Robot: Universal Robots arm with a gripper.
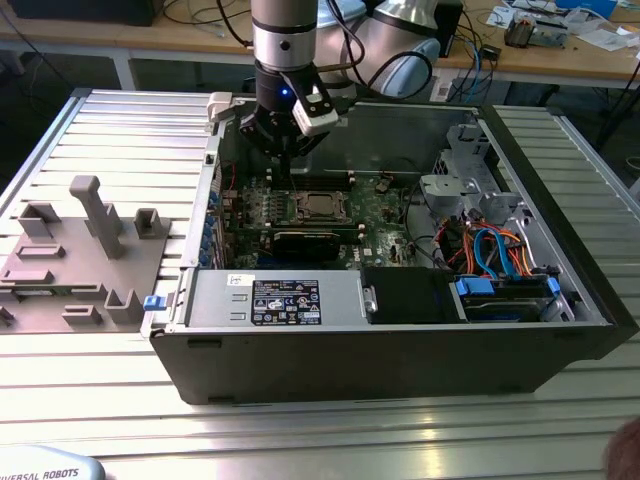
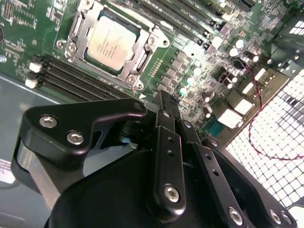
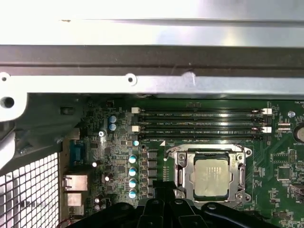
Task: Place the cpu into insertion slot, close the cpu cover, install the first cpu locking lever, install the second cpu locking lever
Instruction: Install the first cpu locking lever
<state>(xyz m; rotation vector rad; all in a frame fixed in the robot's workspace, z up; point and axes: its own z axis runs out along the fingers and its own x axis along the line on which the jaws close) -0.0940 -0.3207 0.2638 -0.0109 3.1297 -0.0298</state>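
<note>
Starting at the exterior view's left, the grey fixture tray sits on the ribbed table beside the open computer case, well apart from me. Moving in, here I am: my gripper hangs inside the case, above the green motherboard near its back wall. In the second wrist view my fingertips look pressed together with nothing between them, so I'd call my jaws closed and empty. Now the bit that matters: the cpu lies to the exterior view's right of my jaws, a little nearer that camera and lower down, flat on the board. Near, but not under me, and I'm touching nothing. In both wrist views the silver chip is seated in the insertion slot, and the cpu cover lies flat around it with the chip showing through its window. So placing looks done, and the cover looks down too. The chip is square, so it has no long axis to line up with. What I'd go by is the slot's edge, which runs parallel to the black memory slots just beside it, on the side away from my jaws. Further to the exterior view's right, past the slot, the drive bay with its blue and orange cables is well clear of me.
</note>
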